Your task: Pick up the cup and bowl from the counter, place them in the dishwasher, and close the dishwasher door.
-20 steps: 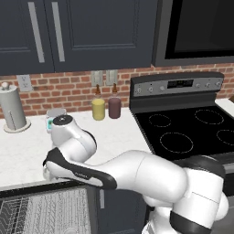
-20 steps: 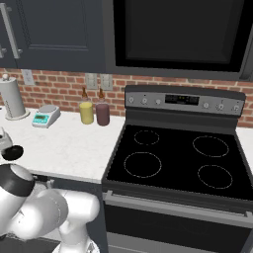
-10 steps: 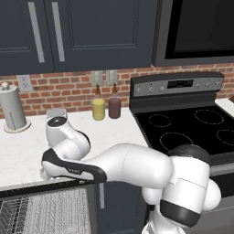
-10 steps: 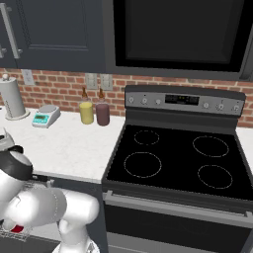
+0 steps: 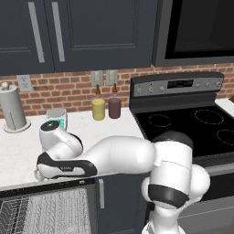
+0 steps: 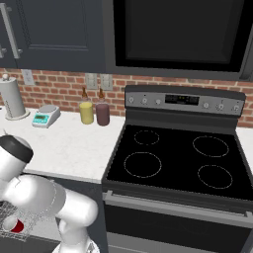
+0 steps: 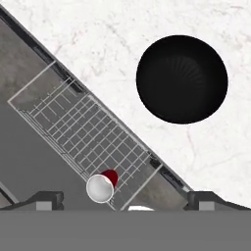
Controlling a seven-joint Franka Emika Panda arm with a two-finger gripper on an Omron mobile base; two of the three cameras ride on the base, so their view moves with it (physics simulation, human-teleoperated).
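The cup [image 7: 101, 186] is lying on its side in the wire rack [image 7: 93, 139] of the open dishwasher [image 5: 45, 212], near the rack's corner. The bowl [image 7: 182, 79] is resting on the white marbled counter [image 7: 122, 44], close to its front edge. Behind, yellow [image 5: 98, 109] and maroon [image 5: 114, 108] canisters are standing against the brick wall beside the stove [image 6: 178, 163]. The arm [image 5: 119, 157] is reaching left, low across the counter edge, its gripper [image 7: 125, 200] looking down with jaws spread wide, holding nothing.

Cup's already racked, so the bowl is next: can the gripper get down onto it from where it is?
Probably yes: the open gripper looks down at the bowl alone on bare counter, nothing between.
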